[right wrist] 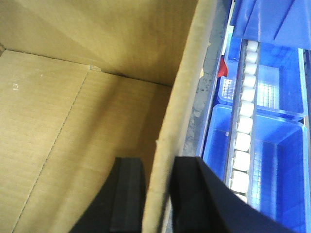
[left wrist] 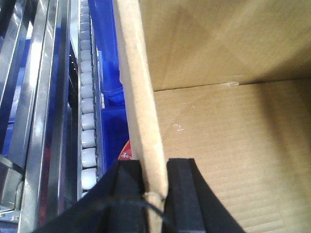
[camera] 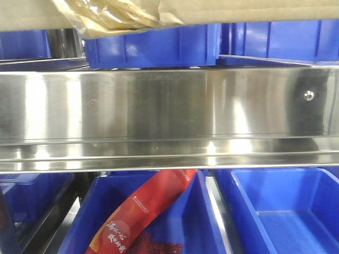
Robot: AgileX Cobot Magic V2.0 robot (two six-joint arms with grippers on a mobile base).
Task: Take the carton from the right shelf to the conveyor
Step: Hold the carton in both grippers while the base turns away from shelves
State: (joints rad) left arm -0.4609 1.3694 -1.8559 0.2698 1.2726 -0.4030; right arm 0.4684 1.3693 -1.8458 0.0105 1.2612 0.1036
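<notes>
Left hand (left wrist: 154, 167) is clamped on the carton (left wrist: 233, 145): one black finger (left wrist: 129, 194) outside the left wall, the other inside, the cardboard edge pinched between them. Right hand (right wrist: 158, 167) does the same on the opposite wall, one finger (right wrist: 127, 194) inside the box and its partner outside, closed on the board. So the carton sits between the two hands, open top facing the wrist cameras, its bare corrugated floor in view. From the front, its brown edge (camera: 265, 9) and a twist of glossy tape (camera: 106, 18) run along the top, above the right shelf's mirror-like rail (camera: 169, 111) with its small screw head (camera: 309, 95). Blue bins (camera: 286, 206) lie below the rail, a red packet (camera: 148, 211) in the middle one.
</notes>
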